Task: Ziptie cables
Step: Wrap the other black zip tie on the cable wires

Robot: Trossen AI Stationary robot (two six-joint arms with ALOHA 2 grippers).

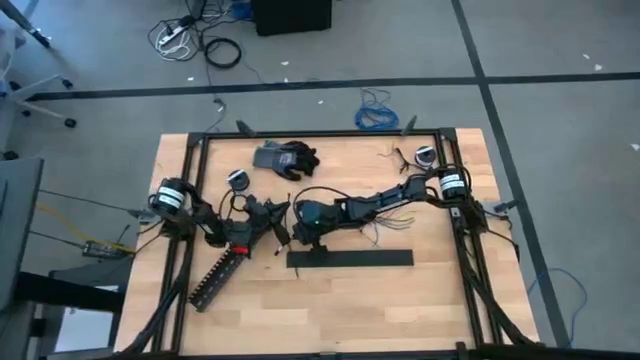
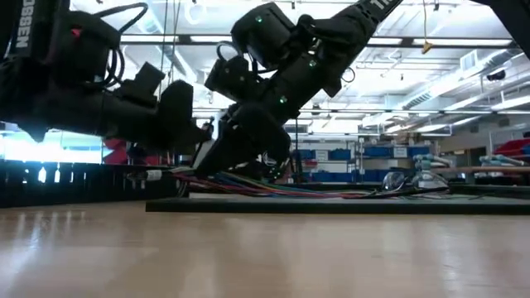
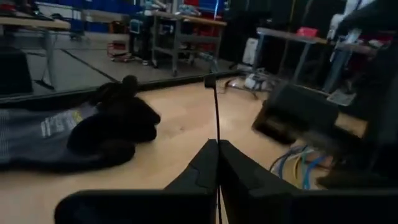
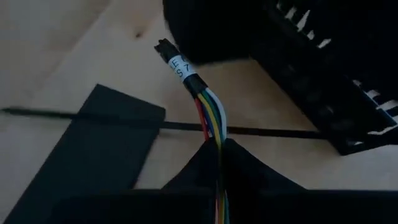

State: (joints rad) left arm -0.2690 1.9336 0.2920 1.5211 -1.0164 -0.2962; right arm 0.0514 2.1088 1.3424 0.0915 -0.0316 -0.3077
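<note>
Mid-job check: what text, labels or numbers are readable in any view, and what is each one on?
"S 7", with a cut-off line above it: white tag on the cables held in the right gripper.
"BBEN", partly cut off: left arm's housing, low view.
Print on the glove: too blurred to read.

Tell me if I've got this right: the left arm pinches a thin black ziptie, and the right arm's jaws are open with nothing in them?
Not quite. The right gripper is shut on the cables, as the right wrist view shows. The left gripper does pinch a ziptie.
</note>
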